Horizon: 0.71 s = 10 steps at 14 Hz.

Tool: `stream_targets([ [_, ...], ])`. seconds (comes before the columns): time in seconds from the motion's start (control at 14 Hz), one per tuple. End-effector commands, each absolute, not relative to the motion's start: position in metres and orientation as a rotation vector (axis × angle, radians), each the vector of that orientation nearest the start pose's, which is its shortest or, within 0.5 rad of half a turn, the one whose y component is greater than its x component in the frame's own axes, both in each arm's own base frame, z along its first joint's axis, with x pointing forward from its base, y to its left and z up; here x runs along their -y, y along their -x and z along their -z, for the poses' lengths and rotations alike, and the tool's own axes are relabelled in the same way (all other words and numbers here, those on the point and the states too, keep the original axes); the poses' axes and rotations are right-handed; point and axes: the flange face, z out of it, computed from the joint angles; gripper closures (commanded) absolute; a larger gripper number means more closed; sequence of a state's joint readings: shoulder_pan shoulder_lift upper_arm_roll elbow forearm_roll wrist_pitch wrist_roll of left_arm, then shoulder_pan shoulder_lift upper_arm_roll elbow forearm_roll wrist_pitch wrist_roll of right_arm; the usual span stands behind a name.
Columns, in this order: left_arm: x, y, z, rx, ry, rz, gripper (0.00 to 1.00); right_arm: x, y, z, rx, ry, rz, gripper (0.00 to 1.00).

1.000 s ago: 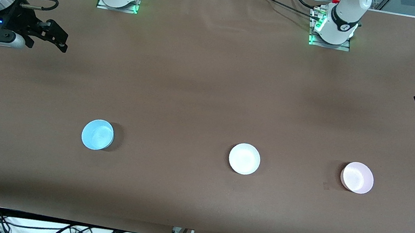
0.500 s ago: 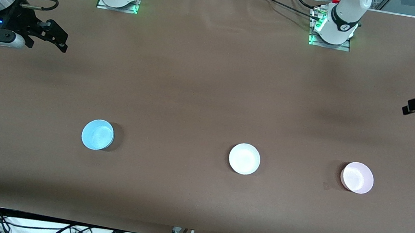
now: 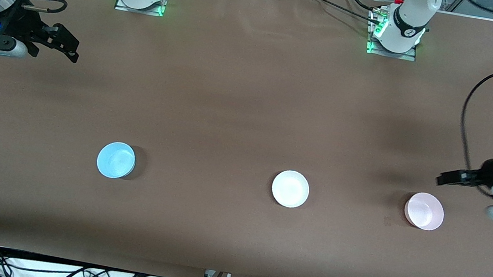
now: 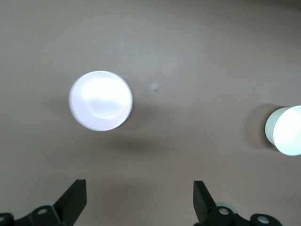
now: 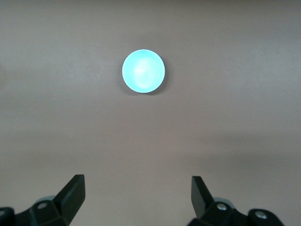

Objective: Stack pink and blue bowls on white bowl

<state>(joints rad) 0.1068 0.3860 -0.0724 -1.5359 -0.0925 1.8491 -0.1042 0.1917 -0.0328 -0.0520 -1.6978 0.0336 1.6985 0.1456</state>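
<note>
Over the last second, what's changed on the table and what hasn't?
The left gripper has swung from the table's edge at the left arm's end in and down toward the pink bowl, and now hangs open over the table close beside it, holding nothing. The right gripper waits open where it was. The blue bowl, white bowl and pink bowl have not moved.

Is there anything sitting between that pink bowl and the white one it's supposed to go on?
Nothing visible. Only bare brown tablecloth lies between the pink bowl and the white bowl. The left pincer, open, is over the cloth beside the pink bowl.
</note>
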Motion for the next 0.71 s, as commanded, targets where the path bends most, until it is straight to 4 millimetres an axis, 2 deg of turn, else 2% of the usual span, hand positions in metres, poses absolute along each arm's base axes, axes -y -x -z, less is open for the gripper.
stream_targets([
  [0.0, 0.013, -0.68, -0.4, 0.338, 3.233, -0.095, 0.0, -0.078, -0.542, -0.596, -0.006, 3.085, 0.048, 0.0],
  [0.21, 0.011, -0.694, -0.363, 0.335, 3.235, 0.021, 0.0, -0.078, -0.542, -0.596, -0.006, 3.085, 0.048, 0.0],
  [0.43, 0.006, -0.688, -0.33, 0.291, 3.18, 0.109, 0.0, -0.077, -0.543, -0.596, -0.008, 3.085, 0.048, 0.0],
  [0.64, -0.005, -0.682, -0.315, 0.451, 3.176, 0.095, 0.0, -0.078, -0.542, -0.596, -0.006, 3.085, 0.048, 0.0],
])
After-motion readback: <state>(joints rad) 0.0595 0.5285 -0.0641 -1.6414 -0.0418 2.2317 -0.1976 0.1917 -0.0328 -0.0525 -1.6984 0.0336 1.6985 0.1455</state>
